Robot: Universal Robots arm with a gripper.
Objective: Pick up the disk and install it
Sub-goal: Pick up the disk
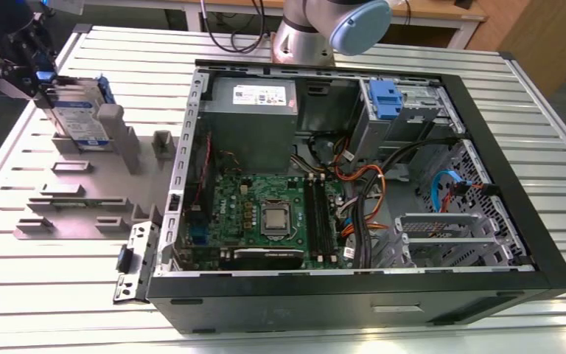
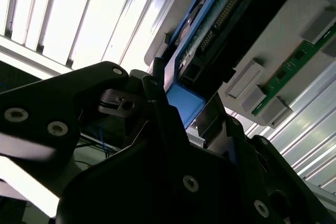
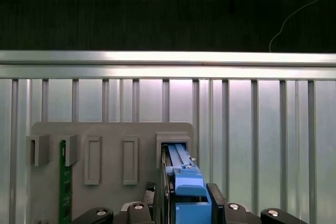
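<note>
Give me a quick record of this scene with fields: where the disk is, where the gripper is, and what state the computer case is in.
disk: the disk stands upright in the grey holder block, to the exterior view's left of the case
gripper: the gripper is at the disk's upper end
case: the computer case lies open with its motherboard exposed
install: not done; the disk is outside the case
surface: slatted metal table
</note>
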